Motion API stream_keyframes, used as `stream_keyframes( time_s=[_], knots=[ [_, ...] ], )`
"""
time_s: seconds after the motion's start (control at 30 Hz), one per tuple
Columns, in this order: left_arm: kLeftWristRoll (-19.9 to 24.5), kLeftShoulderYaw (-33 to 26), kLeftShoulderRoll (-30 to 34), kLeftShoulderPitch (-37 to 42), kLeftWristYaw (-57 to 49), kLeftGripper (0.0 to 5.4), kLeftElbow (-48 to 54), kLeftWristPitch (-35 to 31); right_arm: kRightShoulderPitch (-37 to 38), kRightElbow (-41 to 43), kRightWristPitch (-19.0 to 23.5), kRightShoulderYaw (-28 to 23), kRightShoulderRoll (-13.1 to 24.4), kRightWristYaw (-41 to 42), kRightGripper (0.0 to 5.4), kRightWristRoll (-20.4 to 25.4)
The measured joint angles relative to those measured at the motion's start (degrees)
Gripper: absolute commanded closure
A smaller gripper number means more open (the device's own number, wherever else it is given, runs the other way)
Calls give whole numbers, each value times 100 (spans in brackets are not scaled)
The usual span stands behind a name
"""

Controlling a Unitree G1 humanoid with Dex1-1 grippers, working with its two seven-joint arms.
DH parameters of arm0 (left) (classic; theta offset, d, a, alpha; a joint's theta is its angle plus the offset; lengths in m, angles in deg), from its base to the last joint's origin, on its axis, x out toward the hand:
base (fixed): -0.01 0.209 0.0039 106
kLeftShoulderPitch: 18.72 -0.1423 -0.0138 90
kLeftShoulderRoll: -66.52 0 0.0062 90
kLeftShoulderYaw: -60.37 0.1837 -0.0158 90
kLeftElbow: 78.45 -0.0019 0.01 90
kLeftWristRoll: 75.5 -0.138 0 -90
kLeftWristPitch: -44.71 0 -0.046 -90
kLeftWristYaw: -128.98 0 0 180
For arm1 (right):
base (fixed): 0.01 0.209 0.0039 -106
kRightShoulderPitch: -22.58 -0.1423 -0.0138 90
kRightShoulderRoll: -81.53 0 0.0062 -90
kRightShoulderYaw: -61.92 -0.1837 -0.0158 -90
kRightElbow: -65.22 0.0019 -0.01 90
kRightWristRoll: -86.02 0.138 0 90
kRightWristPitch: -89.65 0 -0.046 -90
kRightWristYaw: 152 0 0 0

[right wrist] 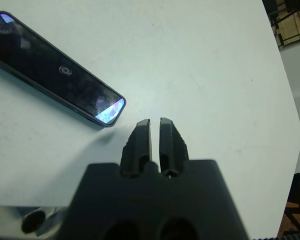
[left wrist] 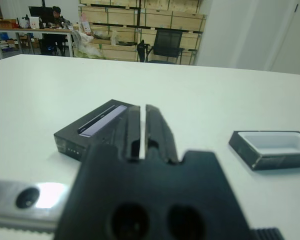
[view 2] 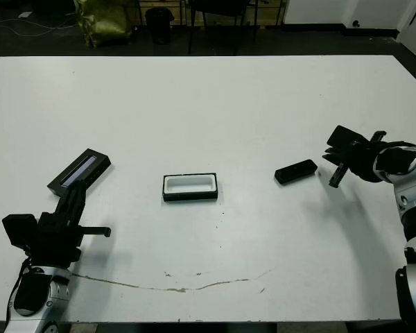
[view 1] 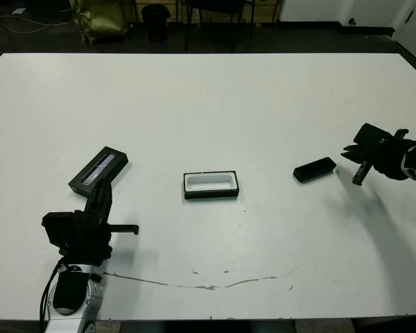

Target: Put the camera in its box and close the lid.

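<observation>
The camera (view 1: 314, 169) lies flat on the white surface (view 1: 215, 97), out toward the robot's right and well apart from the box (view 1: 211, 185), which sits open and empty near the middle with its white lining showing. The lid (view 1: 98, 169) rests by itself farther left. The right gripper (right wrist: 155, 131) hovers just beside the camera's end, fingers pressed nearly together and holding nothing; the left gripper (left wrist: 143, 125) points at the lid, fingers likewise almost closed and empty. Judging by this, nothing is done yet: grasping, placing and closing all remain.
</observation>
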Motion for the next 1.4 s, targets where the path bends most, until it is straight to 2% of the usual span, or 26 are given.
stream_keyframes(
  time_s=[0.5,1.4],
  knots=[
    [-4,1,-3,-2,1,538,-4,42,0,-100,4,77,-118,-78,540,-187],
    [6,7,-5,-44,-13,538,17,29,22,-389,-113,114,-312,-137,540,-115]
  ],
)
